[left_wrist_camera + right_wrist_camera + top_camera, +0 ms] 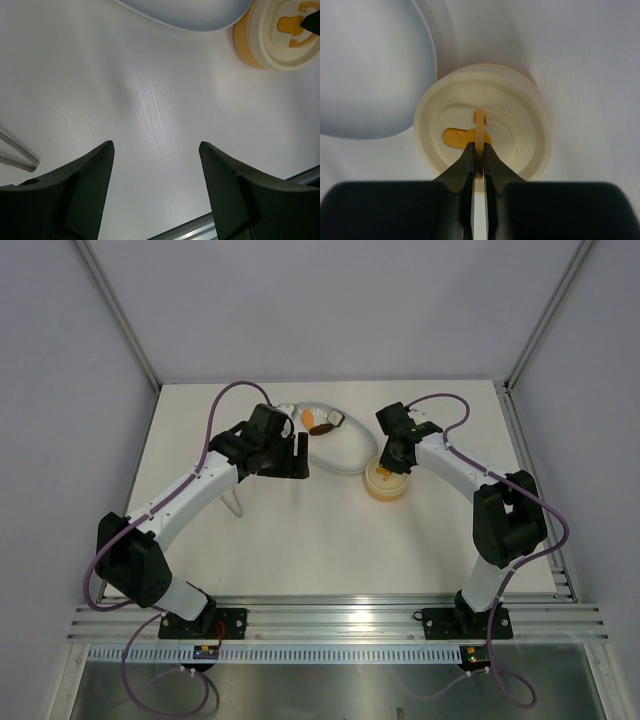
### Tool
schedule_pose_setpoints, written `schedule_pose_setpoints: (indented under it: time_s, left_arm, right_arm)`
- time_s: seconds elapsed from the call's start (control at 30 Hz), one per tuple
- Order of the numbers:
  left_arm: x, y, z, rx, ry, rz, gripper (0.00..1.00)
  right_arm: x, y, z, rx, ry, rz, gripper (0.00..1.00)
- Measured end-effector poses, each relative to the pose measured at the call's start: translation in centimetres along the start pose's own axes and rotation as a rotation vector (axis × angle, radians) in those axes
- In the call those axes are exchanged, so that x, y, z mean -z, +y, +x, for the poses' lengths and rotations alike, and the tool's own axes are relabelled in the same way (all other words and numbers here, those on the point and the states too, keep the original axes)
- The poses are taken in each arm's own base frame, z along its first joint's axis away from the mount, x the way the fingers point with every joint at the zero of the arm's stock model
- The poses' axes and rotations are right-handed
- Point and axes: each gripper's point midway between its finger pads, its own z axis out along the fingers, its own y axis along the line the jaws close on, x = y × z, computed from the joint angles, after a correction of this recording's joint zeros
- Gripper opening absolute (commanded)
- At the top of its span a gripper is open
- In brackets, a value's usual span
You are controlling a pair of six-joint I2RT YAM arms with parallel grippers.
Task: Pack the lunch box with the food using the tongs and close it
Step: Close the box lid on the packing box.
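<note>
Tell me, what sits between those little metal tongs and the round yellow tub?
Nothing: only bare table separates the tongs from the lunch box, as the left wrist view shows.

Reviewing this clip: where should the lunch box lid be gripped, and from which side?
By the thin upright tab at the centre of the lid, from straight above, with one finger on each flat face. The rest of the lid is broad and flat, with nothing to pinch. The right gripper is shut on that tab in just this way.
</note>
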Motion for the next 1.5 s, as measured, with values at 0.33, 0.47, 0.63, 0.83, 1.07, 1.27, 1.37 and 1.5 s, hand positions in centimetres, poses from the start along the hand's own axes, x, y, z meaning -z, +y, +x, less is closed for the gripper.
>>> schedule_pose_setpoints:
  time_s: [0.33, 0.47, 0.63, 0.83, 1.07, 1.27, 1.37, 1.5]
  left_arm:
    - [0.5, 0.2, 0.3, -0.003, -0.005, -0.001, 0.72]
    - [0.5, 0.4, 0.7, -0.003, 0.001, -0.005, 0.72]
    - [0.4, 0.5, 1.1, -0.003, 0.011, -0.009, 0.72]
    - [0.4, 0.6, 1.3, -0.003, 0.014, -0.011, 0.72]
    - [0.3, 0.8, 1.5, -0.002, 0.019, -0.015, 0.72]
    - [0.3, 0.8, 1.6, -0.002, 0.020, -0.015, 0.72]
    - [0.2, 0.9, 1.7, -0.002, 0.024, -0.017, 0.72]
    - [0.1, 1.0, 2.1, -0.001, 0.033, -0.021, 0.72]
  right_arm:
    - [0.6, -0.3, -0.3, 0.029, 0.004, 0.016, 0.00]
    - [1.2, -0.3, -0.6, 0.038, 0.007, 0.014, 0.00]
    - [1.4, -0.7, -0.6, 0.033, 0.022, 0.011, 0.00]
    - [1.0, -1.4, -1.1, 0.021, 0.038, 0.009, 0.00]
    - [0.1, -0.6, -0.4, 0.036, 0.073, -0.031, 0.00]
    - [0.0, 0.1, -0.3, 0.038, 0.081, -0.068, 0.00]
    - [-0.1, 0.0, -0.2, 0.043, 0.083, -0.065, 0.00]
    - [-0.3, -0.1, -0.1, 0.045, 0.086, -0.061, 0.00]
